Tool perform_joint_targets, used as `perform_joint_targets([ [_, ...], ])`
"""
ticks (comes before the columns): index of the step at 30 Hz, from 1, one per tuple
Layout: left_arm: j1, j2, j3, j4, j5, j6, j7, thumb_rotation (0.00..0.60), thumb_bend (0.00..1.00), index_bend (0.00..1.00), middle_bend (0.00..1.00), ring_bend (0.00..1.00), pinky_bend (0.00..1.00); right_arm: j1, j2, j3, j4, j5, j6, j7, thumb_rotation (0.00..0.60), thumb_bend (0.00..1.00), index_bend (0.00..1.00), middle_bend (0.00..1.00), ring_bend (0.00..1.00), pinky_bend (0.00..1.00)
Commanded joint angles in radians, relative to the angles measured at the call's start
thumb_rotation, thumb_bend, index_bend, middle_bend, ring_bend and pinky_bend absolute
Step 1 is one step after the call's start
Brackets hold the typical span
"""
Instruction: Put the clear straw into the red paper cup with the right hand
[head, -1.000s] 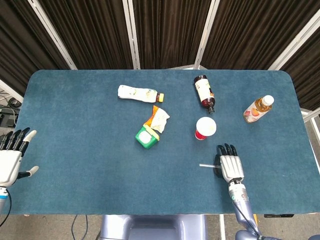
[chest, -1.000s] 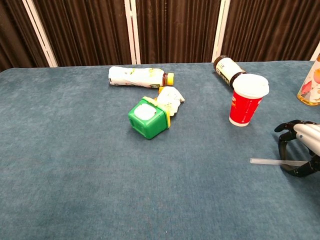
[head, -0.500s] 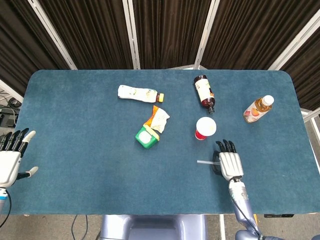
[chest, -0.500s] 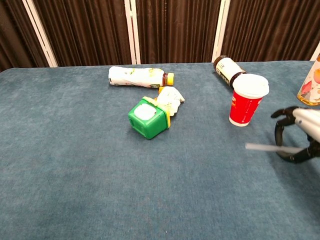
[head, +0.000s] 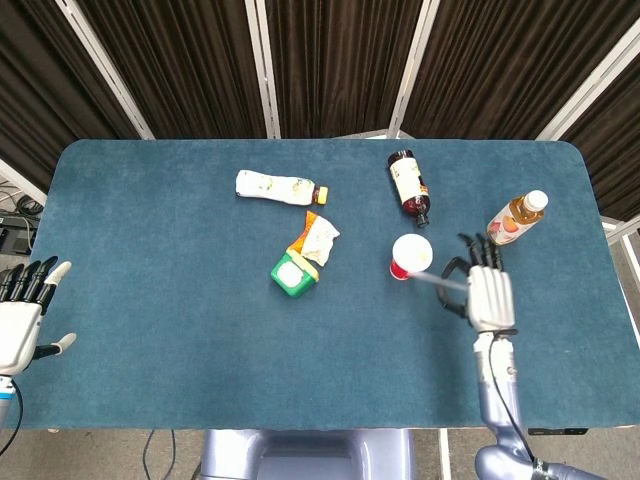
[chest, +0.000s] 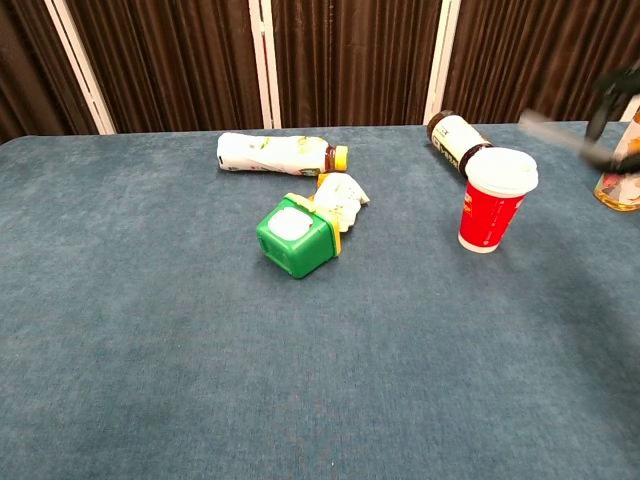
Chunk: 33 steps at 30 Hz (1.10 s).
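Observation:
The red paper cup (head: 411, 256) with a white lid stands upright right of the table's middle, and shows in the chest view as the cup (chest: 492, 200) too. My right hand (head: 490, 296) hovers just right of it and pinches the clear straw (head: 440, 283), which points left toward the cup's near rim. In the chest view the straw (chest: 556, 134) is a blur above and right of the cup, and only the blurred edge of the right hand (chest: 612, 92) shows. My left hand (head: 20, 320) hangs off the table's left edge with fingers apart, holding nothing.
A green cube container (head: 293, 272) and a snack packet (head: 316, 238) lie left of the cup. A white bottle (head: 280, 187) and a dark bottle (head: 407, 183) lie farther back. An orange drink bottle (head: 517, 218) stands behind my right hand.
My right hand has lifted the straw off the table and carried it back and up, from in front of the cup to beside its rim. The left hand has stayed put.

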Motion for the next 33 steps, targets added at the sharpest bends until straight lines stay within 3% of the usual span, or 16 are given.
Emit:
perform_joint_targets([
  [1,0.0,0.0,0.0,0.0,0.0,0.0,0.001,0.6,0.05,0.0,0.0,0.0,0.0,-0.011,0.018,0.094,-0.081,0.039,0.065,0.082,0.6,0.37,0.59,0.13,0.0,0.0],
  [5,-0.001,-0.001,-0.001,0.0,0.002,0.0,0.003,0.6,0.05,0.0,0.0,0.0,0.0,-0.012,0.005,0.195,-0.168,0.112,0.081,0.218,0.6,0.37,0.6,0.14,0.0,0.0],
  [9,-0.002,-0.001,-0.001,0.001,0.002,-0.001,0.002,0.6,0.05,0.0,0.0,0.0,0.0,0.003,-0.019,0.26,-0.204,0.199,0.055,0.309,0.6,0.37,0.6,0.14,0.0,0.0],
  [16,-0.003,0.001,-0.001,0.001,0.002,-0.004,-0.001,0.6,0.05,0.0,0.0,0.0,0.0,0.067,-0.121,0.385,-0.135,0.355,-0.009,0.524,0.6,0.37,0.61,0.14,0.0,0.0],
  [27,-0.005,0.003,-0.002,0.002,0.001,-0.008,-0.004,0.6,0.05,0.0,0.0,0.0,0.0,0.128,-0.263,0.418,0.03,0.283,0.041,0.746,0.6,0.37,0.61,0.15,0.0,0.0],
  [33,-0.004,0.003,-0.001,0.002,0.002,-0.008,-0.006,0.6,0.05,0.0,0.0,0.0,0.0,0.143,-0.317,0.379,0.086,0.244,0.066,0.78,0.6,0.37,0.61,0.15,0.0,0.0],
])
